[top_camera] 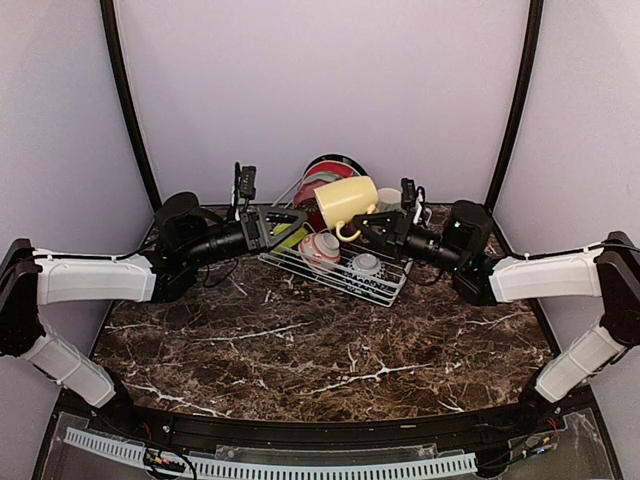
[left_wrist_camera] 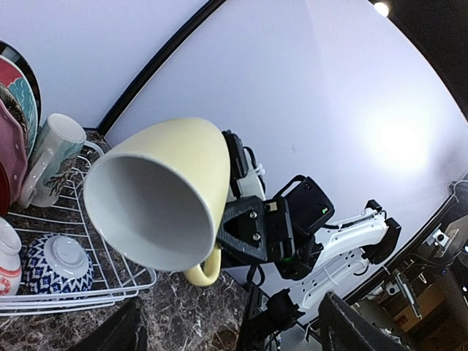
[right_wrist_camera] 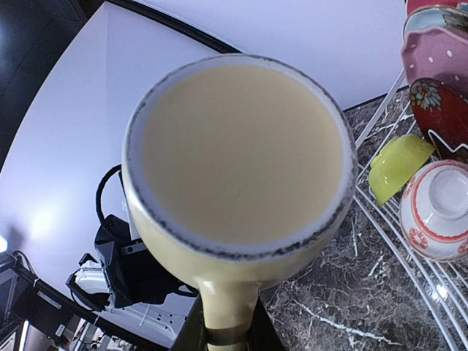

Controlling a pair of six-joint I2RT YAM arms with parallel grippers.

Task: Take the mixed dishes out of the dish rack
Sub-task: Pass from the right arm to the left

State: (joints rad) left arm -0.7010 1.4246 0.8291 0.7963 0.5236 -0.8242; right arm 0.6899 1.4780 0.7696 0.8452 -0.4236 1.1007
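The yellow mug point(top_camera: 346, 200) hangs tipped above the dish rack point(top_camera: 385, 288), its mouth facing left. My right gripper point(top_camera: 372, 232) is shut on the mug's handle point(right_wrist_camera: 228, 307). My left gripper point(top_camera: 298, 220) is open just left of the mug's rim, its dark fingers point(left_wrist_camera: 121, 330) spread wide beside the mug point(left_wrist_camera: 157, 194). In the rack stand red, pink and floral plates point(right_wrist_camera: 439, 62), a beige mug point(left_wrist_camera: 51, 157), a lime bowl point(right_wrist_camera: 398, 167), a red-and-white bowl point(right_wrist_camera: 439, 208) and a blue-patterned bowl point(left_wrist_camera: 62, 263).
The rack sits at the back of the dark marble table point(top_camera: 320, 350), close to the pale back wall. Both arms reach in from the sides and meet over the rack's front edge.
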